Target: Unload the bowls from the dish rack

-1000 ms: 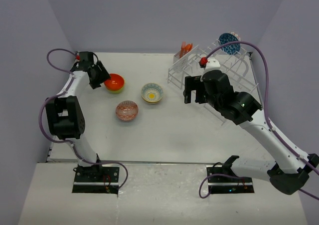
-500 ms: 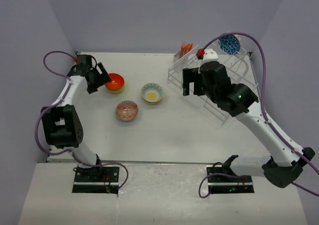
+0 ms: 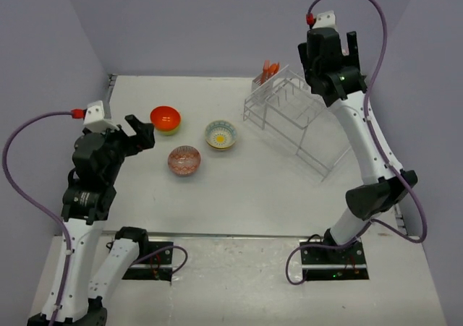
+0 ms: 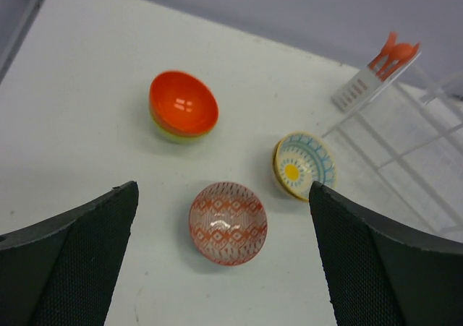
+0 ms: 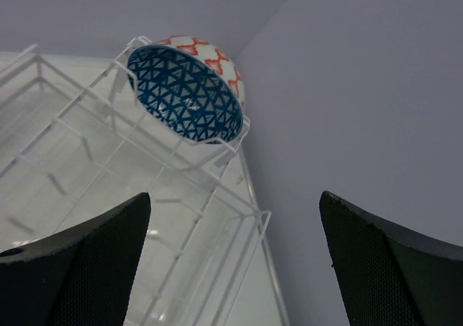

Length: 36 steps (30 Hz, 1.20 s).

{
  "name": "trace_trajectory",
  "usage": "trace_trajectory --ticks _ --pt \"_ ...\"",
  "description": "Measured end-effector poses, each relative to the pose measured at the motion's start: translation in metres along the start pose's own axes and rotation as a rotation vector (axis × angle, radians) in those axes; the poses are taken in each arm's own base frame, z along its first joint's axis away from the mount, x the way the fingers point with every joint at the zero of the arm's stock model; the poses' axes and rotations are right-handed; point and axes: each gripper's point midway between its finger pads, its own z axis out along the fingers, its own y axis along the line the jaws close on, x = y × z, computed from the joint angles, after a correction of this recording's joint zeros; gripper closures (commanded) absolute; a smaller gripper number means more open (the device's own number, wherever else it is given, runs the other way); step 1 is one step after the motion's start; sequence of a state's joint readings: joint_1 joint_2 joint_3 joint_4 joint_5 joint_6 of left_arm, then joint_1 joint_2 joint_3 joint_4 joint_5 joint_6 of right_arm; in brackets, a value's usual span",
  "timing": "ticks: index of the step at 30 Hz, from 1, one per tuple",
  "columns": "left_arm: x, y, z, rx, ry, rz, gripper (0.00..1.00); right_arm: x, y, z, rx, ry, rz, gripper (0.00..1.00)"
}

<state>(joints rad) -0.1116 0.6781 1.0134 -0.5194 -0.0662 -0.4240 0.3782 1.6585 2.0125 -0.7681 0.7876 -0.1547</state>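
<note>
Left arm (image 3: 90, 181): raised above the near-left part of the table (image 3: 239, 196), with the wrist looking down and forward at the bowls already set out.
Left gripper (image 3: 139, 132): fingers wide apart, nothing between them, touching no bowl.
Bowls on the table: the pink-red patterned bowl (image 4: 228, 222) is nearest. The yellow-centred bowl (image 4: 304, 165) is farther and to the right, near the rack. The orange-red bowl (image 4: 183, 107) is farther left and seems to sit inside a lime green bowl (image 4: 172, 134). All stand upright and apart from each other.
Dish rack (image 3: 278, 102): on the far-right part of the table, with its utensil basket (image 3: 269, 76) holding orange utensils (image 3: 270, 67) at the far-left corner.
Right arm (image 3: 362, 134): stretched up high and far, with the wrist above the far corner of the rack.
Right gripper (image 3: 328, 48): opened wide and empty, well apart from the bowl below it.
Bowls in the rack: the dark blue bowl (image 5: 187, 93) stands on its edge between the wires in the far corner. A white bowl with red pattern (image 5: 210, 48) is just behind it.
Step in hand: I judge it is the approach to the dark blue bowl, not yet the grasp.
Next move: the right gripper should descend so that one finger goes inside the rim and one outside. Then it should close and lift the bowl upward, free of the wires, without pushing the bowl behind.
</note>
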Motion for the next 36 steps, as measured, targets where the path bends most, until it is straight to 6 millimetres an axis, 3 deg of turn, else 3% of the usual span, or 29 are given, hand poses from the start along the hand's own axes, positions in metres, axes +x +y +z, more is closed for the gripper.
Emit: trace_trajectory --ticks 5,8,14,20,23,36 --pt "0.084 0.027 0.022 -0.068 0.212 0.051 0.00 0.017 -0.001 0.047 0.115 0.013 -0.267 0.01" --pt "0.117 0.035 0.024 -0.085 0.318 0.066 0.00 0.022 0.004 0.063 0.150 -0.006 -0.397 0.01" --pt "0.117 0.020 0.019 -0.027 0.307 0.080 0.00 0.011 -0.004 0.083 0.206 -0.041 -0.461 0.05" --pt "0.113 0.016 0.020 -0.010 0.292 0.079 0.00 0.020 -0.019 0.107 0.244 -0.018 -0.484 0.12" --pt "0.116 0.016 0.021 -0.008 0.302 0.081 0.00 0.020 -0.017 0.109 0.237 -0.025 -0.480 0.20" --pt "0.115 0.011 0.019 0.013 0.298 0.098 0.00 0.033 -0.010 0.117 0.238 -0.035 -0.404 0.27"
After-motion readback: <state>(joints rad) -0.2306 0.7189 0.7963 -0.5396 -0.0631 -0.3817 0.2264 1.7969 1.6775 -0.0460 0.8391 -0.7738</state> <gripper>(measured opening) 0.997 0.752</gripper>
